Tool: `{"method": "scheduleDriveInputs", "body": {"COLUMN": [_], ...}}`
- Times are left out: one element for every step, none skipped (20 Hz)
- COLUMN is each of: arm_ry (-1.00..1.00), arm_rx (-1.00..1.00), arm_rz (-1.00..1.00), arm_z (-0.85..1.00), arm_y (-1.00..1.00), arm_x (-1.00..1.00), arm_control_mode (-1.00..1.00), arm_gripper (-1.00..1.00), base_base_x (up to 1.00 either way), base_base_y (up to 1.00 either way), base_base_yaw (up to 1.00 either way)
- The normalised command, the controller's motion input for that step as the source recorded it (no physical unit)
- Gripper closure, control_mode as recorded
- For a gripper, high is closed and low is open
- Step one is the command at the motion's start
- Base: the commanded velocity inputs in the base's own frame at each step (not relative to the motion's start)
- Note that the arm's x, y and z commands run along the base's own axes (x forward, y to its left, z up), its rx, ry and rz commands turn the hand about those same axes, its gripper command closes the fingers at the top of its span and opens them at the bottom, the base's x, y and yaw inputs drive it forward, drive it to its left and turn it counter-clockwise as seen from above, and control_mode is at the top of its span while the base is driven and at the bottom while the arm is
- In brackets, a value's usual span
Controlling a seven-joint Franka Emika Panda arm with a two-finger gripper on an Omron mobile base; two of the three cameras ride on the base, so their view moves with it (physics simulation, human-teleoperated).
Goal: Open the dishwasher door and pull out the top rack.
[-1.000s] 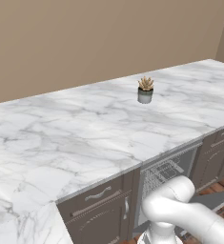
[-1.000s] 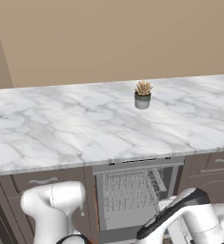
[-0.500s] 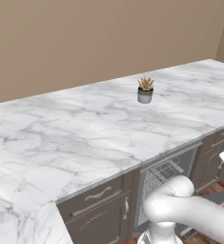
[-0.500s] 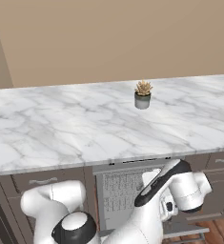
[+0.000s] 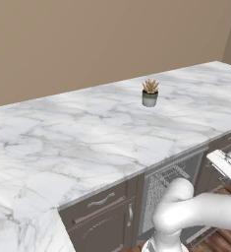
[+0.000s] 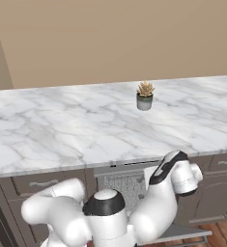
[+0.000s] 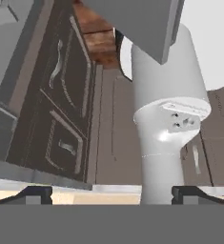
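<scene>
Rack (image 5: 163, 181) inside the open dishwasher under the marble counter (image 5: 87, 142), door (image 6: 182, 234) folded down flat near the floor. Jaws spread wide, gripping nothing — best swung back toward the rack's front edge, approached level, closed squarely on the wire — then pulled straight out.

Long white marble countertop (image 5: 87, 142) with grey veins, and just one small potted succulent (image 5: 150, 93) sitting on it toward the back, looks like a grey pot.
</scene>
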Motion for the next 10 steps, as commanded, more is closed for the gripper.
{"method": "scheduleDriveInputs", "body": {"arm_ry": [0.36,0.36,0.36,0.36,0.34,0.34,0.32,0.27,0.23,0.17], "arm_rx": [0.06,0.07,0.05,0.03,0.00,0.00,0.00,0.00,0.00,0.00], "arm_rz": [-0.25,-0.30,-0.33,-0.37,-0.45,-0.48,-0.51,-0.52,-0.49,-0.49], "arm_z": [-1.00,-1.00,-0.99,-1.00,-0.96,-0.94,-0.84,-0.77,-0.69,-0.58], "arm_y": [0.00,0.00,0.00,0.00,0.00,0.00,0.09,0.14,0.06,0.05], "arm_x": [0.86,0.76,0.69,0.60,0.39,0.55,0.46,0.24,0.17,0.12], "arm_control_mode": [-1.00,-1.00,-1.00,-1.00,-1.00,-1.00,-1.00,-1.00,-1.00,-1.00], "arm_gripper": [-1.00,-1.00,-1.00,-1.00,-1.00,-1.00,-1.00,-1.00,-1.00,-1.00], "base_base_x": [0.00,0.00,0.00,0.00,0.00,0.00,0.00,0.00,0.00,0.00], "base_base_y": [0.00,0.00,0.00,0.00,0.00,0.00,0.00,0.00,0.00,0.00], "base_base_yaw": [0.00,0.00,0.00,0.00,0.00,0.00,0.00,0.00,0.00,0.00]}}
